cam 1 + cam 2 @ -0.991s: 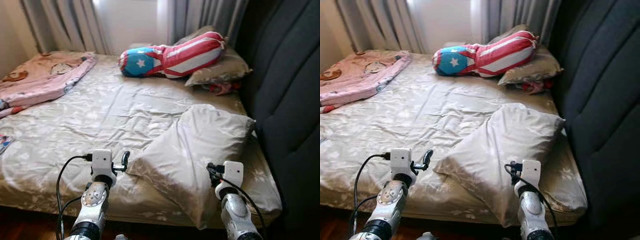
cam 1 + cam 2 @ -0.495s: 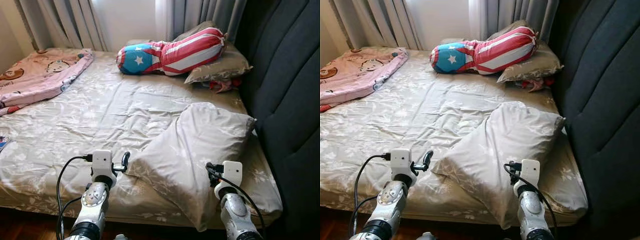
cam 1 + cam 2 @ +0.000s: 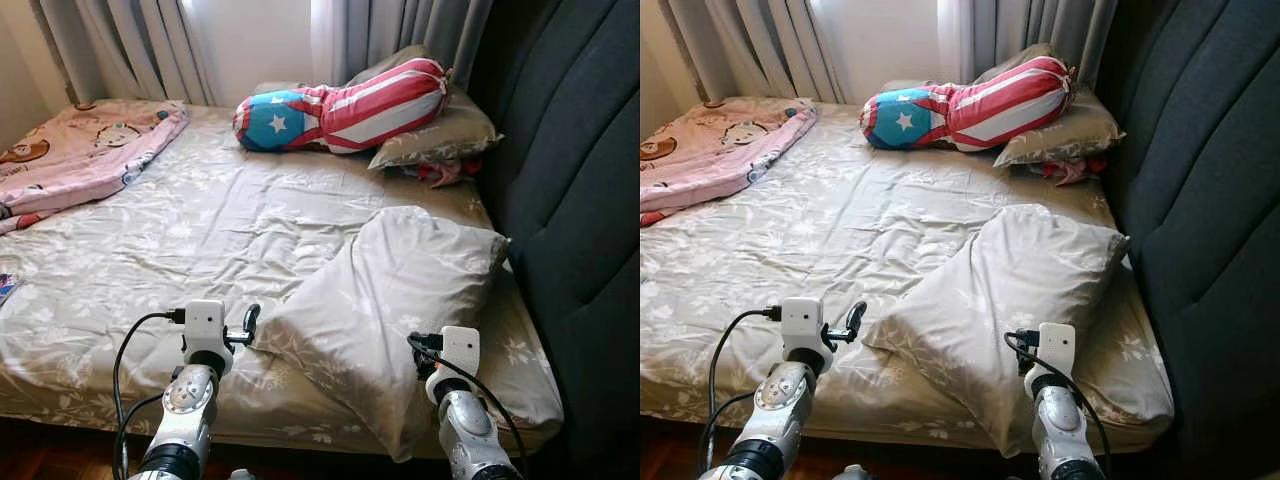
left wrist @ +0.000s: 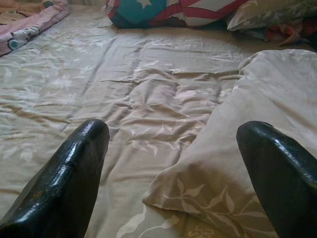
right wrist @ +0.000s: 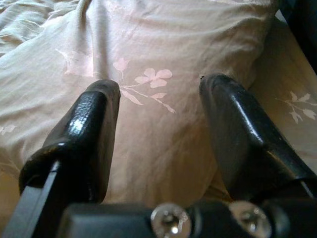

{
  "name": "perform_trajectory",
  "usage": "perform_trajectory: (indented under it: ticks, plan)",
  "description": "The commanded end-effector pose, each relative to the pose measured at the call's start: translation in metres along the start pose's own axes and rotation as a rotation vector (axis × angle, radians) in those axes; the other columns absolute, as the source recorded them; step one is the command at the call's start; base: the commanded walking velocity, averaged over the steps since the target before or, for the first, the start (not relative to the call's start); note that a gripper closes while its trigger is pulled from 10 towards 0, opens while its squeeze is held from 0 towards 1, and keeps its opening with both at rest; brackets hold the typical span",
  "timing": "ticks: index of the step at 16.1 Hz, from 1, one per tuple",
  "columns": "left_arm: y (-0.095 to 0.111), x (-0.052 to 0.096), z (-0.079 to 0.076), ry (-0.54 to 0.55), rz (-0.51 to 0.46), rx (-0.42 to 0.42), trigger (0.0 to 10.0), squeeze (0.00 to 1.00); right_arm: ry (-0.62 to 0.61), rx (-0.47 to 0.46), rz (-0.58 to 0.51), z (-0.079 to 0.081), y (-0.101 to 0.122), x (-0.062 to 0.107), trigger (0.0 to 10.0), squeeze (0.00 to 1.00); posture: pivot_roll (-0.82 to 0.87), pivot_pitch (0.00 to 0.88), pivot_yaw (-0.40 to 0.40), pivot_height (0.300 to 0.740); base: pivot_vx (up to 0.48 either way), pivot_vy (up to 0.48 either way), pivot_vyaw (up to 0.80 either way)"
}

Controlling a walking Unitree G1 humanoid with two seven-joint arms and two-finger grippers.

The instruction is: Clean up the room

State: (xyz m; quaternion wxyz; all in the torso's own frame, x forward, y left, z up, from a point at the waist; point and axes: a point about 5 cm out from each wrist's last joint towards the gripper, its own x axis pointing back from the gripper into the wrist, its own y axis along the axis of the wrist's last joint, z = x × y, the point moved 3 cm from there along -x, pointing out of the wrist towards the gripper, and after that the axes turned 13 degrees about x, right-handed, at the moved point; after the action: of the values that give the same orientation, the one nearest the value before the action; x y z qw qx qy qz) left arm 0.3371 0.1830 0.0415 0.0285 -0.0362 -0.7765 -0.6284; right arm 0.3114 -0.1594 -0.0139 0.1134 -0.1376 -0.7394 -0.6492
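I am looking down at a big bed (image 3: 200,240) with a wrinkly tan sheet. A dark padded headboard (image 3: 580,200) stands along its right side. Far back lies a long red, white and blue cushion (image 3: 340,105), resting partly on a tan pillow (image 3: 440,135). A pink blanket (image 3: 80,150) sits at the far left corner.

The thing I want now is the loose flowery pillow (image 3: 390,290). It lies crooked on the near right part of the bed, close to the headboard (it should go up with the others, I think).

My left gripper (image 4: 173,163) is spread wide, with the pillow's near corner just in front of it. My right gripper (image 5: 158,106) is spread wide too, right over the pillow's cloth, holding nothing.

I think I am about to grab the pillow. Next I need to push both grippers in and pinch a good bunch of soft cloth, because it may slip.
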Motion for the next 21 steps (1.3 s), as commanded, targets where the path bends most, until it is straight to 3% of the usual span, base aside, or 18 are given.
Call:
perform_trajectory:
  ticks: [1, 6, 9, 10, 11, 15, 16, 21]
  plan:
    - [0.001, 0.0, 0.001, 0.005, -0.002, 0.006, 10.0, 0.0, -0.007, -0.003, 0.008, -0.003, 0.002, -0.002, 10.0, 0.0, -0.04, 0.0, -0.029, 0.669, 0.0, 0.0, 0.0]
    - [0.001, 0.001, 0.002, 0.009, -0.003, 0.007, 10.0, 0.0, -0.003, 0.008, 0.019, -0.001, -0.001, -0.002, 10.0, 0.0, -0.04, 0.0, -0.033, 0.669, 0.263, 0.0, 0.0]
    - [0.001, 0.001, 0.001, 0.0, -0.006, 0.005, 10.0, 0.0, -0.082, -0.074, 0.18, -0.014, -0.023, 0.001, 10.0, 0.0, -0.04, 0.0, -0.033, 0.669, 0.085, 0.0, 0.0]
    - [0.002, 0.001, 0.001, -0.001, -0.007, 0.006, 10.0, 0.0, -0.094, -0.187, 0.255, -0.016, -0.034, 0.004, 10.0, 1.0, -0.04, 0.0, -0.032, 0.669, 0.0, 0.0, 0.0]
    - [0.002, 0.001, 0.0, -0.004, -0.009, 0.007, 10.0, 0.0, -0.089, -0.261, 0.285, -0.016, -0.039, 0.005, 10.0, 1.0, -0.03, 0.0, -0.033, 0.669, 0.0, 0.0, 0.0]
    - [0.006, 0.001, 0.002, -0.01, -0.022, -0.004, 10.0, 0.0, -0.06, -0.337, 0.364, -0.012, -0.046, 0.006, 10.0, 1.0, -0.01, 0.0, -0.028, 0.669, 0.0, 0.0, 0.0]
    - [0.008, 0.003, 0.007, 0.002, -0.032, -0.013, 10.0, 0.0, 0.005, -0.37, 0.363, -0.003, -0.042, 0.004, 10.0, 1.0, -0.01, 0.0, -0.027, 0.669, 0.0, 0.0, 0.0]
    - [0.011, 0.011, 0.011, -0.009, -0.049, -0.026, 10.0, 0.0, 0.005, -0.366, 0.364, -0.005, -0.043, 0.004, 10.0, 1.0, 0.02, 0.017, -0.014, 0.669, 0.0, 0.0, 0.0]
